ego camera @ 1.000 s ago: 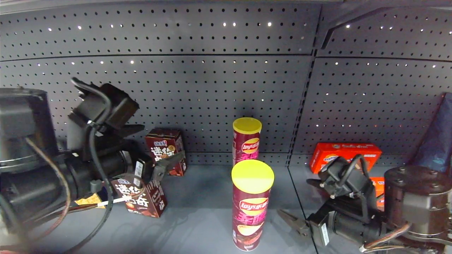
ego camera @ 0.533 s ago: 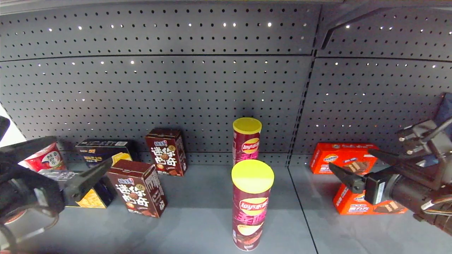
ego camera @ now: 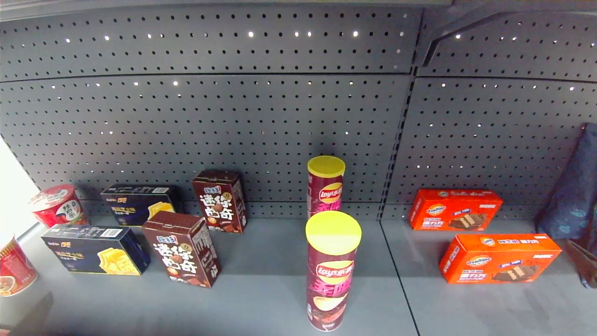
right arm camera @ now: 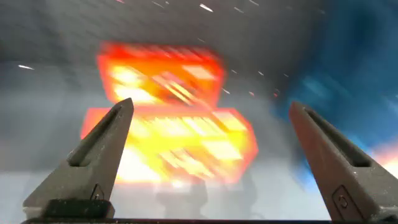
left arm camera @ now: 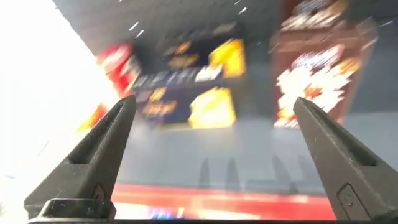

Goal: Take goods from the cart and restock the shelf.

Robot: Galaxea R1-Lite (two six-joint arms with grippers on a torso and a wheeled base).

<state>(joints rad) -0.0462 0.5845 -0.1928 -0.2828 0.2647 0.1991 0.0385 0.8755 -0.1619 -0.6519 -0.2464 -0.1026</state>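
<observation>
The left tool (left arm camera: pixel 212 101) and right tool (right arm camera: pixel 209 104) gape empty; cylindrical chip tubes (ego camera: pixel 332 266) stand on matte shelf (ego camera: pixel 261 298).

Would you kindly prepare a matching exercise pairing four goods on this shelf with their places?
Things:
1. front chip can
2. rear orange box
3. front dark blue box
4. rear brown box

Places:
A. right section, by the back panel
B. left side, lying on its long side
C. middle, upright near the front edge
D. left section, upright by the back panel

Pairs: 1-C, 2-A, 3-B, 4-D
</observation>
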